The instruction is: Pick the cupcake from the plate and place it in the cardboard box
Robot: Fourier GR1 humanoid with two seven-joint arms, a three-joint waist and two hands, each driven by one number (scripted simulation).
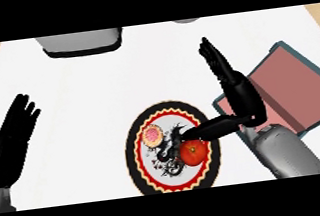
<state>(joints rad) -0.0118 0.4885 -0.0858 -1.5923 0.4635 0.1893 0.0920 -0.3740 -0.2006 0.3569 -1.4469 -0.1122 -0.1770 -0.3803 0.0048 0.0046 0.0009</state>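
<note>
Head view: white tabletop [102, 97] carries a pink-lined cardboard box [298, 90] at right, then a patterned plate [143, 175] at centre. Right robot hand [237, 95] is open, fingers straight up, thumb reaching over the plate (touching unclear). Left robot hand [9, 136] rests open at left. Cupcake [153, 135] sits on the plate beside a tomato [194, 153].

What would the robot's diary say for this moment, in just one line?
right hand: open, thumb over plate | left hand: open, resting | cupcake: on plate beside tomato | box: right of plate
</note>
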